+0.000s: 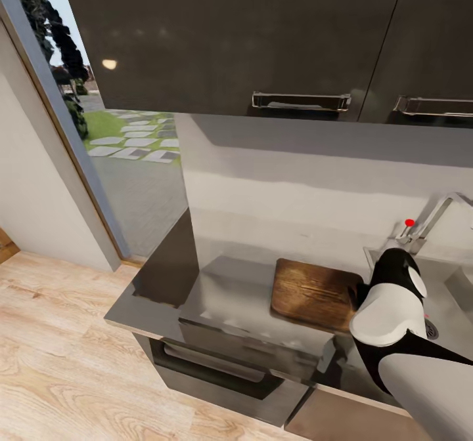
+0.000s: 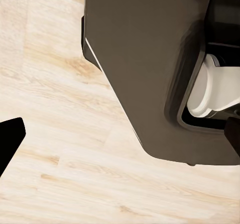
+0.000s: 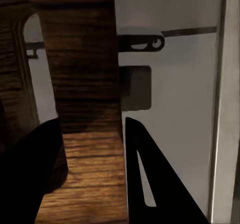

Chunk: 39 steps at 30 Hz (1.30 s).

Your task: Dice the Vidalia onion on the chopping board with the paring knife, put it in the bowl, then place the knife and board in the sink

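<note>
One rectangular dark-brown wooden chopping board (image 1: 314,294) with rounded corners and visible grain is seen in the head view, lying flat on the glossy dark-grey reflective countertop (image 1: 171,283), just beside the grey steel sink (image 1: 453,290), whose basin is largely cut off by the frame edge and by the arm. The chrome angular tap with a red dot (image 1: 420,228) stands behind the sink, below glossy black upper cabinets (image 1: 249,34) with chrome bar handles. The board's right end is covered by the white-and-black right arm (image 1: 394,310), whose claw is hidden from this camera. A large window (image 1: 118,132) and pale wood-plank floor (image 1: 59,362) lie to the left. In the left wrist view, pale plank floor and a dark rounded panel are seen; black finger tips are cut off at opposite edges, wide apart, with nothing between them. In the right wrist view, the right gripper (image 3: 92,169) is seen with two black fingers (image 3: 150,184) set apart, the grained board edge lying between them; whether it is gripped cannot be told.
</note>
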{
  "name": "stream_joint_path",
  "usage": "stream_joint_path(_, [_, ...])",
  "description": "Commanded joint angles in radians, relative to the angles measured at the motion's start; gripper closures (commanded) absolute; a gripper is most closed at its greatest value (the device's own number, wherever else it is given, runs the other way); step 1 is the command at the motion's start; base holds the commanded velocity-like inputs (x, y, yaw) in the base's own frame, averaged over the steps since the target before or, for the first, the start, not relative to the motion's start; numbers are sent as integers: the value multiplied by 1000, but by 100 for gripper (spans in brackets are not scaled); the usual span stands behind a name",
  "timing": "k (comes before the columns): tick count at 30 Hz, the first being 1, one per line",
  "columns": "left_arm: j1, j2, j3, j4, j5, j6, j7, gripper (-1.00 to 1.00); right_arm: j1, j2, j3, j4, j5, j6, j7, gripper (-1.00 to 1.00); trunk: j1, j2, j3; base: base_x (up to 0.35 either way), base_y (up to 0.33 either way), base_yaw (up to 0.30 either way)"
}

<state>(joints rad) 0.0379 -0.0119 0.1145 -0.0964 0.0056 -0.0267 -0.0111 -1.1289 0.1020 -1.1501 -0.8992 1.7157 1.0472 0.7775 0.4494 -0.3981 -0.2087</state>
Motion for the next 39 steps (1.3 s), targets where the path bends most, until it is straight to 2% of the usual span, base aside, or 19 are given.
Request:
stream_joint_path(1, [0, 0, 7, -2, 1, -1, -1, -100, -2, 1, -11, -1, 7, 0, -1, 100, 1, -2, -2, 0, 0, 0])
stream_joint_path(7, [0, 0, 7, -2, 1, -1, -1, -100, -2, 1, -23, 2, 7, 0, -15, 100, 1, -2, -2, 0, 0, 0])
stream_joint_path(39, [0, 0, 7, -2, 1, -1, -1, -100, -2, 1, -25, 5, 5, 0, -17, 100, 1, -2, -7, 0, 0, 0])
